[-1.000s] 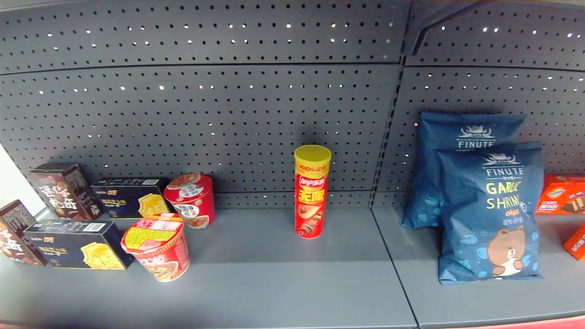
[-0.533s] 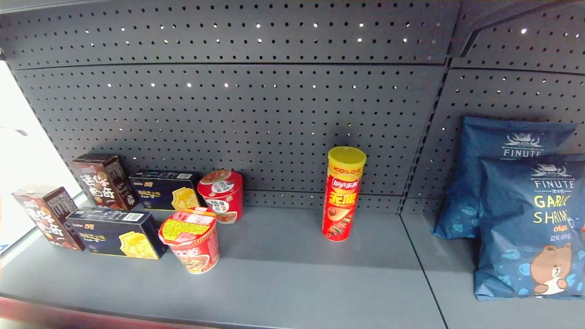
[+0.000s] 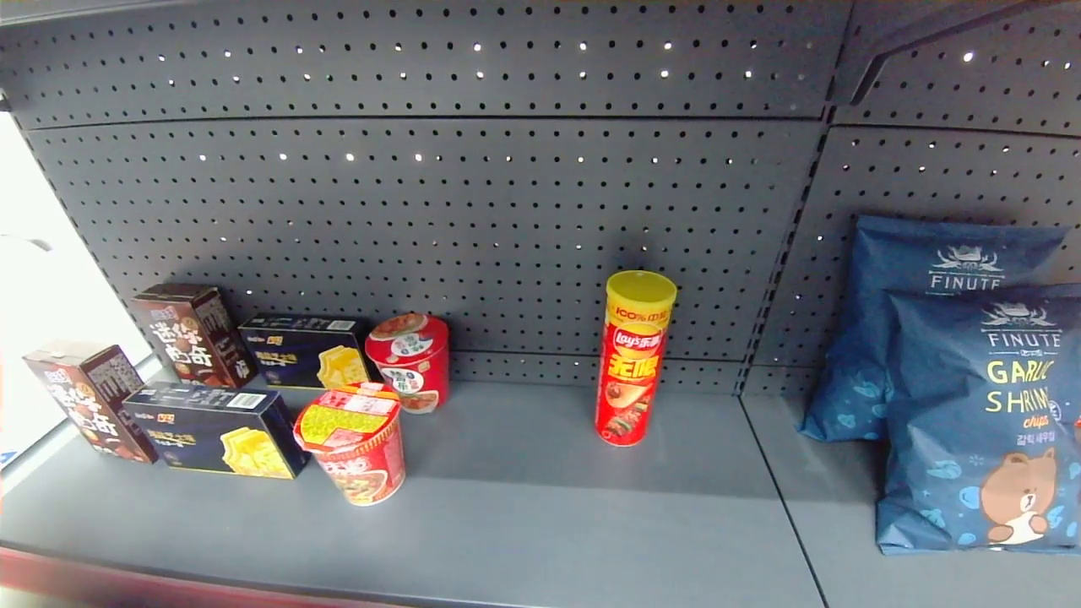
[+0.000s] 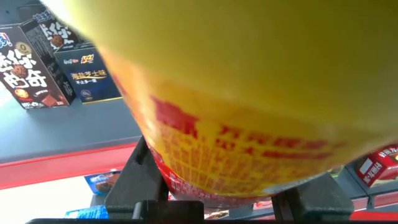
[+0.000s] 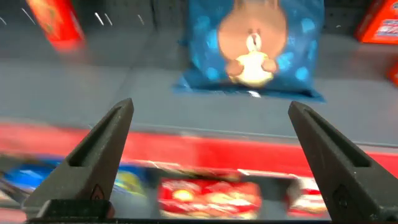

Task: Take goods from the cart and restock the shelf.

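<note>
Left gripper (image 4: 224, 190) fingers apparently pinch a yellow-lidded can (image 4: 249, 93), right gripper (image 5: 211, 155) fingers spread empty; crowding the upright can (image 3: 635, 359) on the shelf (image 3: 524, 523) could topple it.

The shelf (image 3: 524, 523) is dark grey, its back panel (image 3: 422, 211) perforated in dots. At the centre stands a red chip can (image 3: 629, 371) with a yellow lid, toward 3 o'clock 2 blue bags (image 3: 980, 422), 1 showing a brown bear, and toward 9 o'clock 2 red noodle cups (image 3: 355, 452), 2 navy boxes (image 3: 211, 431) with yellow pictures and 2 brown boxes (image 3: 89, 397). The container (image 4: 249, 93) in the left gripper (image 4: 230, 196) is yellow with red print.
</note>
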